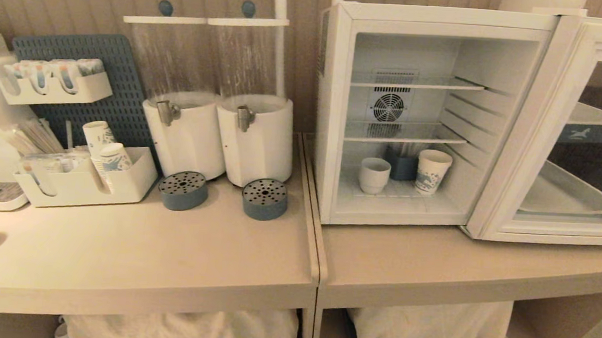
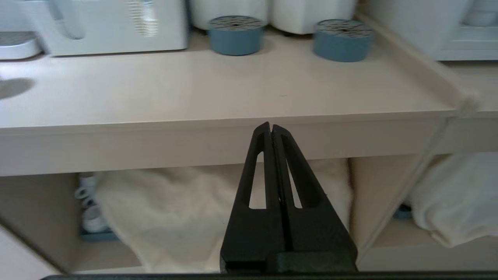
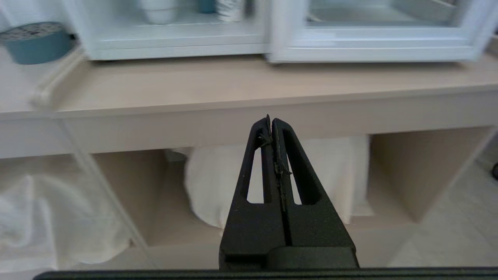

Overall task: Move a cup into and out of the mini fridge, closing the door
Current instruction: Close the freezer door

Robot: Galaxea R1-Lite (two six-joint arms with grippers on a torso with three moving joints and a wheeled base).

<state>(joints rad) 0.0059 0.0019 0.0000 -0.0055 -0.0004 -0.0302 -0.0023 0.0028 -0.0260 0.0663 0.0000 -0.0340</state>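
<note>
With the door (image 1: pixel 569 133) swung wide, the cup (image 1: pixel 374 175) is seen on the fridge (image 1: pixel 330 113) floor, beside a printed cup (image 1: pixel 432 171), so removal and closing are judged outstanding; both the left gripper (image 2: pixel 271 126) and right gripper (image 3: pixel 270 120) are clenched empty below the counter (image 1: pixel 170 255).

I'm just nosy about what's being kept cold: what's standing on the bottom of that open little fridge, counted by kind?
Plain white cup: 1
Paper cup with blue print: 1
Blue-grey pot: 1
Total: 3
</note>
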